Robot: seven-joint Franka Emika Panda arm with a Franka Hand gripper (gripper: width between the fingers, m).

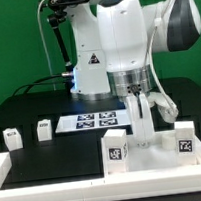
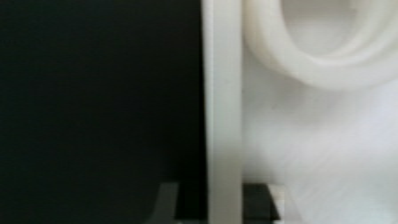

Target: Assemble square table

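While the claw clamps its raised edge, the tabletop lies directly beneath.

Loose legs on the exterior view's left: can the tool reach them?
Probably yes: both loose legs stand uncovered on the black table; the tool must first rise clear of the tabletop.

Exterior cam sits out front of the black table, a bit above it. It faces the Panda arm head-on, at mid-range so the whole work area fits. Wrist cam looks down along the arm's tool end, jammed right up against the square tabletop. It's blurry there, probably the raised edge. The overlap is that tabletop, the black table and the claw's fingers.
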